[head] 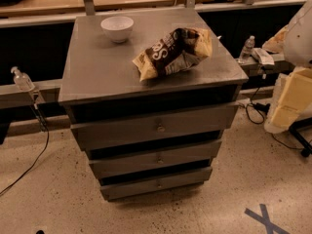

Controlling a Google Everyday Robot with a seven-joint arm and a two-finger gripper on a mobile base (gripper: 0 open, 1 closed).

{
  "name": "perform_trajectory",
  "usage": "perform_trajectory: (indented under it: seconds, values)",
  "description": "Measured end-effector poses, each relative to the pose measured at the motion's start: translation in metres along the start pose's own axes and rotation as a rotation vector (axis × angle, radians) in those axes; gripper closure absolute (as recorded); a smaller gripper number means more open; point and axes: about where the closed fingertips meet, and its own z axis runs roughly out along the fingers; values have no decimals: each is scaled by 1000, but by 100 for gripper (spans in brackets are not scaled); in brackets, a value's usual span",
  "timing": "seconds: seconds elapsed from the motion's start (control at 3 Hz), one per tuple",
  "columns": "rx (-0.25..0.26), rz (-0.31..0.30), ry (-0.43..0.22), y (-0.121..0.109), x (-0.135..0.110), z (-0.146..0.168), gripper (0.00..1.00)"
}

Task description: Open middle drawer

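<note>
**Middle drawer fronted by bare floor**

At left, a cable point(43, 147) trails over floor point(53, 199) beside the cabinet point(97, 77). The middle drawer point(122, 165), knob point(159, 158) centred, sits between the taller and narrower fronts. At right, yellow foam point(292, 101) crowds the edge. The gripper is in frame there, but its opening cannot be told.

White bowl point(117, 28) & chip bag point(173, 52) on cabinet top point(97, 77), water bottle point(247, 48) at rt, blue tape X point(265, 219)
</note>
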Motion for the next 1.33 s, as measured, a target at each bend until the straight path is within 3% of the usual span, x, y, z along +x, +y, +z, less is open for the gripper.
perform_trajectory:
  seconds: [0.33, 0.67, 1.0, 1.33]
  values:
    - [0, 0, 0, 0, 0, 0, 0]
    - [-12, 27, -65, 8, 4, 15, 0]
    - [-96, 92, -220, 38, 28, 88, 0]
    - [-222, 181, -396, 65, 25, 155, 0]
